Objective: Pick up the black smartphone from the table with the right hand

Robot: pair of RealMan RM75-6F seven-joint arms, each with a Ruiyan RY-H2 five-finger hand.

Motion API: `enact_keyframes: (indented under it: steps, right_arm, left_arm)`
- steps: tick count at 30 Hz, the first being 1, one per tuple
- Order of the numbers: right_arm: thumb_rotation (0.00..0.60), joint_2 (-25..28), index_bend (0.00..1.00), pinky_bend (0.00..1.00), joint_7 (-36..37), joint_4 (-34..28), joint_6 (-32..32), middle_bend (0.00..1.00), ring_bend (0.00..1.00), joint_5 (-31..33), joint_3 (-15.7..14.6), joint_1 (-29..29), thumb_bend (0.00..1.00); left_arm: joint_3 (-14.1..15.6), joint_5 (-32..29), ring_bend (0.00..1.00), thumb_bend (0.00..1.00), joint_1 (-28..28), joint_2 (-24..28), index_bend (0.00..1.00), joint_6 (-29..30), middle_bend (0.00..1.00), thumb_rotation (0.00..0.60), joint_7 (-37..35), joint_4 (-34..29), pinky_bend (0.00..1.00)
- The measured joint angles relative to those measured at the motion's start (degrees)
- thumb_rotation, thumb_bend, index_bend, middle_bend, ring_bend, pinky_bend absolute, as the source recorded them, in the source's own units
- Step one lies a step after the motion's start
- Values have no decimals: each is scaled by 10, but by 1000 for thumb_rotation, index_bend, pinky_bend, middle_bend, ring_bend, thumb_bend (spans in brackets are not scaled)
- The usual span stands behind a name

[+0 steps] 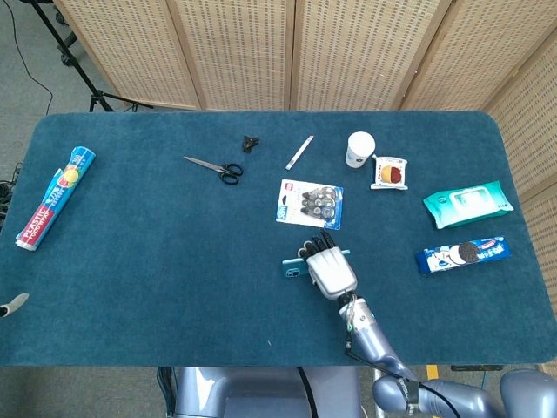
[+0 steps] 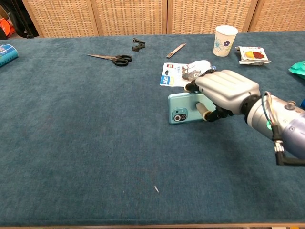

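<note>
My right hand grips the smartphone and holds it above the table, tilted up on its long edge. Its teal back with the camera lenses faces the chest view; the black screen side is turned away. Fingers wrap over the top edge and the thumb presses the teal back. In the head view the right hand covers most of the smartphone, which shows as a thin teal strip. My left hand shows only its fingertips, at the left edge of the head view.
A blister pack lies just behind the hand. Farther back are scissors, a black clip, a paper cup and a snack packet. Wipes and a cookie pack lie at right, a foil roll at left.
</note>
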Motion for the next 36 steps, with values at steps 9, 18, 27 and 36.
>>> enact_keyframes:
  steps: [9,18,27,36]
  right_arm:
    - [600,0,347,81,-63,6,-16,201,142,58,45,53,577]
    - [600,81,148,41,-21,-75,41,9,0,17,5,15,370]
    - [600,183,31,0,109,-107,156,0,0,-88,-65,-77,2]
    - [600,236,30,0,241,-76,287,0,0,-159,-116,-177,0]
  left_arm:
    - [-2,-5,0,0,0,1,0,-1,0,600,-4,2,0]
    - [1,4,0,0,1,1,0,0,0,600,-5,8,0]
    - [8,35,0,0,1,-21,0,18,0,600,20,17,0]
    - [8,28,0,0,1,-30,0,16,0,600,41,15,0]
